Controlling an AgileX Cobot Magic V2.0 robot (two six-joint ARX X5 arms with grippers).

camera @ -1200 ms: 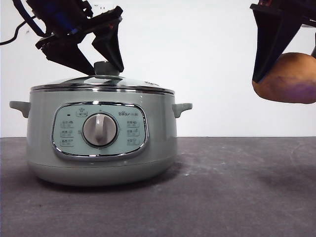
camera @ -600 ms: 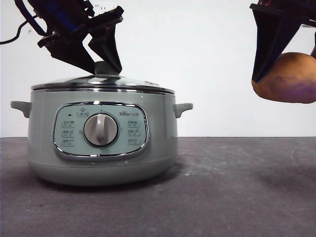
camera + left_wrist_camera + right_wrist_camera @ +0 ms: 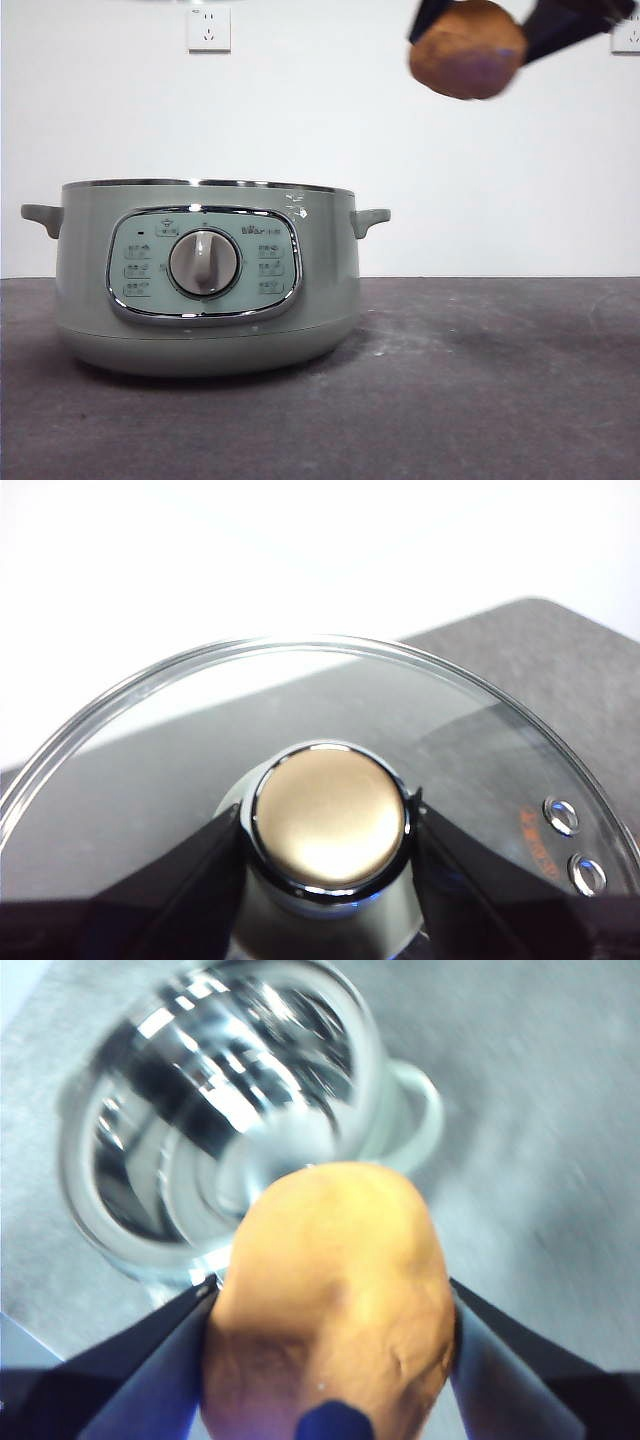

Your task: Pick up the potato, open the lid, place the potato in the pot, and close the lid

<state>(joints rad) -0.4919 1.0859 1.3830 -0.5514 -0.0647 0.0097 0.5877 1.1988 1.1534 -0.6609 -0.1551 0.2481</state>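
Observation:
The pale green pot [image 3: 205, 275] stands on the table at the left with no lid on it; in the right wrist view its shiny open inside [image 3: 225, 1110] shows below. My right gripper [image 3: 480, 20] is shut on the orange-brown potato [image 3: 467, 48] and holds it high, up and to the right of the pot; the potato fills the lower middle of the right wrist view [image 3: 335, 1290]. My left gripper [image 3: 330, 830] is shut on the knob [image 3: 330, 815] of the glass lid [image 3: 450, 730], lifted out of the front view.
The dark table [image 3: 480, 380] stretches to the right of the pot. A white wall with a socket [image 3: 208, 28] stands behind. One of the pot's side handles [image 3: 370, 218] sticks out to the right.
My left gripper has lifted the lid off the pot and out of the front view. My right gripper has moved the potato up and left, toward the pot.

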